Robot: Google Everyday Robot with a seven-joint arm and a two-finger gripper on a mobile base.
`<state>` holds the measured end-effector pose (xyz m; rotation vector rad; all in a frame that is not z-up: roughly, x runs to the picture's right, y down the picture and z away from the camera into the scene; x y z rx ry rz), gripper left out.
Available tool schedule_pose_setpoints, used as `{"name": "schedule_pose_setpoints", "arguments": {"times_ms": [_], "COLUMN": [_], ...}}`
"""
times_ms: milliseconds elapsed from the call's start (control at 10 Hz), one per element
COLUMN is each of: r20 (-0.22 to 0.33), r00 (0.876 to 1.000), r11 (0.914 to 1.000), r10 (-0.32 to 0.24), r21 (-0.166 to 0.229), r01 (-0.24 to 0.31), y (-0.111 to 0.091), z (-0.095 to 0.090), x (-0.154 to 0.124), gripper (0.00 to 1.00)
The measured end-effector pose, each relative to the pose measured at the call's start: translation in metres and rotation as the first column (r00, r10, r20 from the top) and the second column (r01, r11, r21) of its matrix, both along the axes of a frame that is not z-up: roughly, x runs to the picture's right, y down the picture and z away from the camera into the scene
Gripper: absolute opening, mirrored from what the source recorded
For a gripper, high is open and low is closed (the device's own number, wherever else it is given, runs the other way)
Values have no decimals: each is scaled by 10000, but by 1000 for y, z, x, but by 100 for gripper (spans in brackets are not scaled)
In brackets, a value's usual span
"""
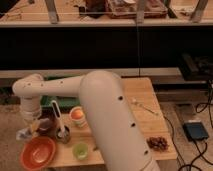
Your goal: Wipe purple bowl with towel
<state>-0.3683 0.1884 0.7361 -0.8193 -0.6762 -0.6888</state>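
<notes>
My white arm (107,120) reaches from the lower middle across to the left, and its wrist (30,107) points down at the table's left edge. The gripper (39,125) is low over a dark bowl (47,126), which may be the purple bowl and is partly hidden by the gripper. A pale crumpled cloth, likely the towel (24,133), lies just left of the gripper at the table edge. I cannot tell if the gripper holds it.
On the wooden table (145,125): an orange bowl (37,152) front left, a metal cup with a white utensil (62,131), an orange cup (77,116), a small green cup (80,150), a green tray (52,100), a spoon (143,106) and a brown cluster (158,143). Cables and a box (195,131) are on the floor at right.
</notes>
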Motion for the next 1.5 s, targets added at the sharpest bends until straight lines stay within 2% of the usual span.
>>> {"name": "schedule_pose_setpoints", "arguments": {"times_ms": [200,300,500,600,900,1200,1300,1500], "r20": [-466,-819,-1117,-1156,-1129,-1036,-886,-642], "r00": [9987,9961,9932,9928,9936,9944,9955,9968], "r11": [9997,9995,9995,9995,9995,9989,9984,9974], "r10": [225,331,318,305,90,-200,-337,-483], "r21": [-30,19,85,154,323,394,417,498], "r01": [-226,-330,-310,-289,-54,242,375,515], "y": [2,-2,-13,-22,-40,-44,-43,-42], "z": [2,8,24,36,55,64,64,63], "x": [21,34,39,37,21,0,-13,-22], "gripper": [0,0,0,0,0,0,0,0]}}
